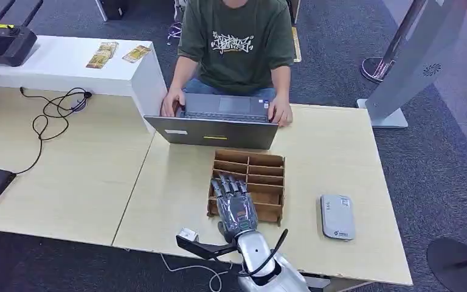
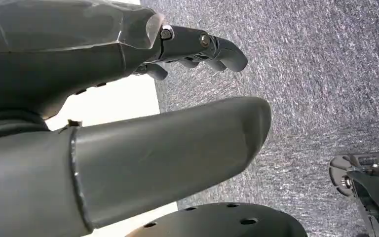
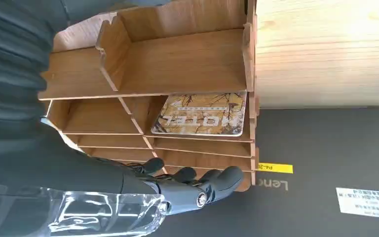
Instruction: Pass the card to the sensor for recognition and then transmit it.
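My right hand hovers over the near left part of a wooden slotted rack on the table, fingers stretched out and holding nothing. The right wrist view shows a patterned card printed "HOTEL" lying in one slot of the rack, with the fingertips a few slots away and clear of it. The grey-white card sensor lies flat on the table to the right of the rack. My left hand hangs beside the table's edge over grey carpet, with nothing in it.
A person sits across the table with both hands at the sides of a grey laptop just behind the rack. More cards lie on a white counter at the far left, beside a black controller. A black cable loops on the left table.
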{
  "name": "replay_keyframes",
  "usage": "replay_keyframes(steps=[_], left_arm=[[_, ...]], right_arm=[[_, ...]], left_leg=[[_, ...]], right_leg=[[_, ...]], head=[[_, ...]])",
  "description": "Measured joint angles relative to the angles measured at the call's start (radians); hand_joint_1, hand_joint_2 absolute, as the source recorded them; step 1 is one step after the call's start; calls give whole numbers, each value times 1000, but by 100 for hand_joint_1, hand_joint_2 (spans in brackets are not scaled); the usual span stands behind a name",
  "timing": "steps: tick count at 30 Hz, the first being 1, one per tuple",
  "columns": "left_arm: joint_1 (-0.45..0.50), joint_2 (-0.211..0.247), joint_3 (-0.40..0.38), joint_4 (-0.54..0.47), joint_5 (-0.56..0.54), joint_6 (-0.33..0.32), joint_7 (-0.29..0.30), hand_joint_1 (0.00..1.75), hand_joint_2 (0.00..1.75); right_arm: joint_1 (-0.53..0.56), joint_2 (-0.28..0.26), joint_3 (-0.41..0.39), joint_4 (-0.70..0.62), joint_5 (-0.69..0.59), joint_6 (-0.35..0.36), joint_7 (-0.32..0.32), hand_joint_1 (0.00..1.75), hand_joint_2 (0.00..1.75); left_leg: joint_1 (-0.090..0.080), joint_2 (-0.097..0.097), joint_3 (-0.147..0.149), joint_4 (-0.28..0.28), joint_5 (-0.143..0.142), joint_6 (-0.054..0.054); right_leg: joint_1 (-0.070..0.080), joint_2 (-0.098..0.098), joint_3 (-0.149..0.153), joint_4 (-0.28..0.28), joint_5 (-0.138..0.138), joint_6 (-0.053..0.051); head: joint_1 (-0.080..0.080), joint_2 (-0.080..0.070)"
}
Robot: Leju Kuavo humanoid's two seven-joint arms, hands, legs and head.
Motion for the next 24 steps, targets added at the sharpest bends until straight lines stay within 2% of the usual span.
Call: replay_keyframes(steps=[8,16,24], left_arm=[[0,0,0,0,0,0,3,0,0],[0,0,2,0,10,1,3,0,0],[1,0,10,0,11,3,3,0,0]], right_arm=[[-64,31,5,47,1,10,32,0,175],[-84,47,6,51,7,92,69,0,175],[-83,47,6,9,8,177,77,0,175]], left_leg=[[0,0,1,0,0,0],[0,0,0,0,0,0],[0,0,0,0,0,0]], right_leg=[[0,0,0,0,0,0],[0,0,0,0,0,0],[0,0,-1,0,0,0]], head=[[0,0],[0,0],[0,0]])
